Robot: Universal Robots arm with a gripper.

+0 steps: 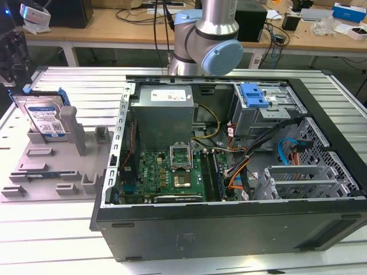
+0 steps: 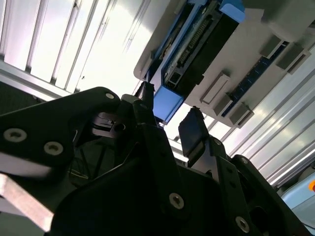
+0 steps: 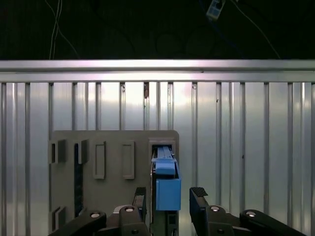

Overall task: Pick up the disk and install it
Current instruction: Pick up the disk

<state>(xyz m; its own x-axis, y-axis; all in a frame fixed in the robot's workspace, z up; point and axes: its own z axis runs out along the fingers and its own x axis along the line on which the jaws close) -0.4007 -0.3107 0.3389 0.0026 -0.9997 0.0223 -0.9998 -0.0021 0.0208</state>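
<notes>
The disk (image 1: pixel 43 116) stands on edge in a grey holder (image 1: pixel 51 166) at the exterior view's left; it is silver with a white-and-blue label and a blue bracket around it. In both wrist views my gripper (image 3: pixel 169 192) (image 2: pixel 167 105) is open, well above the holder (image 3: pixel 113 147), with nothing between its fingers. The disk's blue bracket end (image 3: pixel 167 189) lines up with the gap between the two black fingers (image 3: pixel 198 194). From the second wrist view I see the disk's dark underside (image 2: pixel 197 49) and a blue corner of its bracket. The arm (image 1: pixel 206 40) rises at the back centre.
An open computer case (image 1: pixel 229 229) fills the middle and right, holding a motherboard (image 1: pixel 172 172), a power supply (image 1: pixel 163 112), cables and a drive cage with a blue latch (image 1: pixel 253 94). All of it rests on a ribbed metal table (image 1: pixel 57 240). Cluttered benches stand behind.
</notes>
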